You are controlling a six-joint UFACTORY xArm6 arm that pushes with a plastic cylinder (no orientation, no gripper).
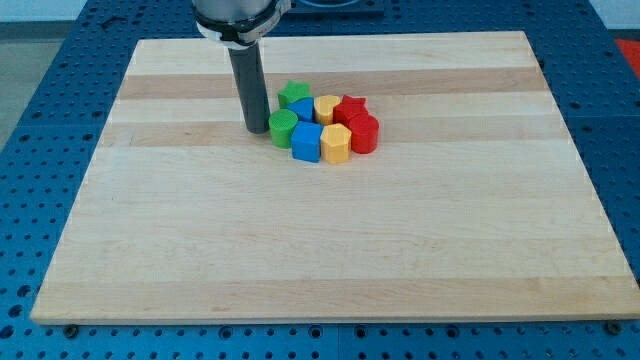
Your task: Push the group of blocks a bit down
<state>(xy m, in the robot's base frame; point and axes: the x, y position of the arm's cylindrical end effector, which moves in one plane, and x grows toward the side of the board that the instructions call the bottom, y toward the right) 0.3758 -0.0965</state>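
A tight group of blocks sits a little above the board's middle. It holds a green star-like block [293, 94], a green cylinder [283, 128], a blue block [303, 108], a blue cube [307, 141], a yellow block [326, 108], a yellow hexagonal block [336, 143], a red star-like block [350, 107] and a red cylinder [364, 133]. My tip [256, 130] stands on the board just left of the green cylinder, close to it or touching it.
The wooden board [330, 250] lies on a blue perforated table [40, 120]. The arm's mount [238, 18] reaches down from the view's top.
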